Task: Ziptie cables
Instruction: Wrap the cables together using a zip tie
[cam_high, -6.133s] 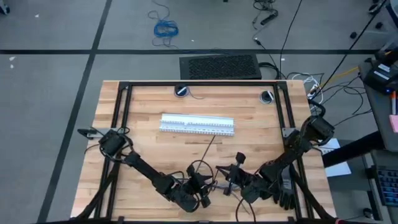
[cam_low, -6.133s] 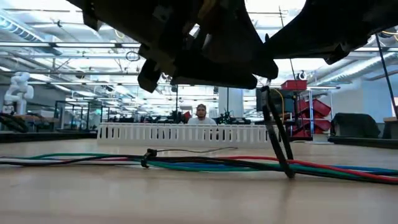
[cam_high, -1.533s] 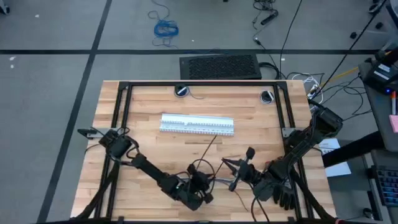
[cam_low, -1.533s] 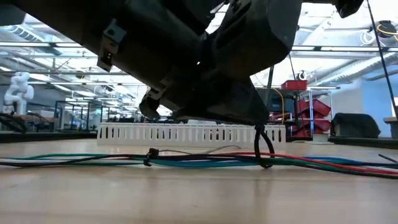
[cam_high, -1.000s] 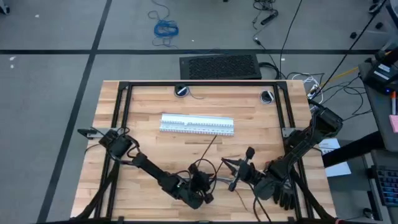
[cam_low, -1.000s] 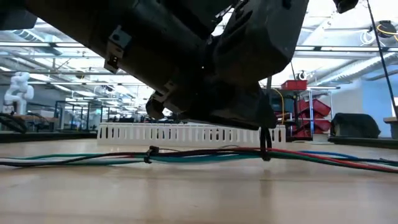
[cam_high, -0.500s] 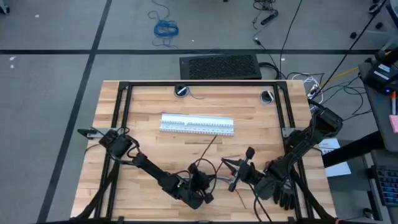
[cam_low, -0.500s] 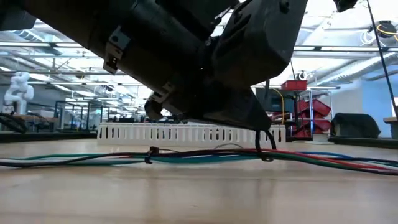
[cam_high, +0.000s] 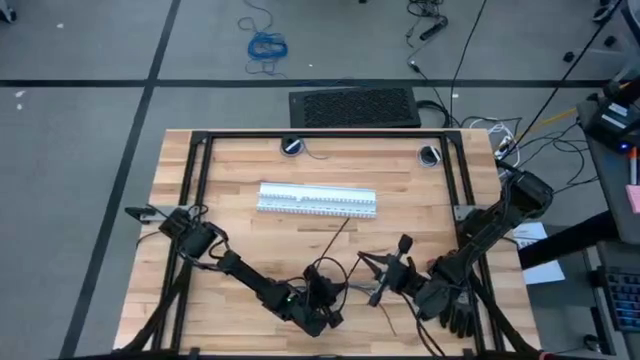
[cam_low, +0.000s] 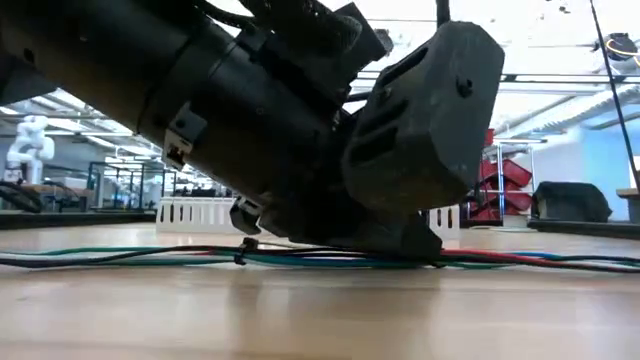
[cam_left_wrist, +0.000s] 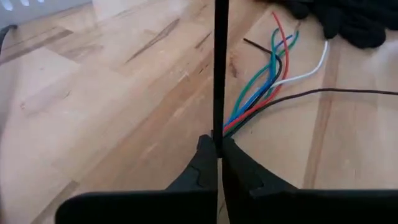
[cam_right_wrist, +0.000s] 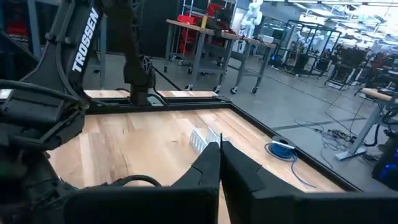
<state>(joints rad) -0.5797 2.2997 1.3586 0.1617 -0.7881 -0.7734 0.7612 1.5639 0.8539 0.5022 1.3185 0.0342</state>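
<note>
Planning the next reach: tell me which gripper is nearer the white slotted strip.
Right, narrowly. The right gripper sits below the white slotted strip's right end; the left gripper lies slightly lower, under its middle.

On my screens the wooden table (cam_high: 230, 190) carries the white slotted strips (cam_high: 318, 200) across its middle, a thin dark ziptie (cam_high: 337, 238) sticking up from the left gripper's fingers, and the coloured cables (cam_low: 140, 257) stretched along its near edge.
</note>
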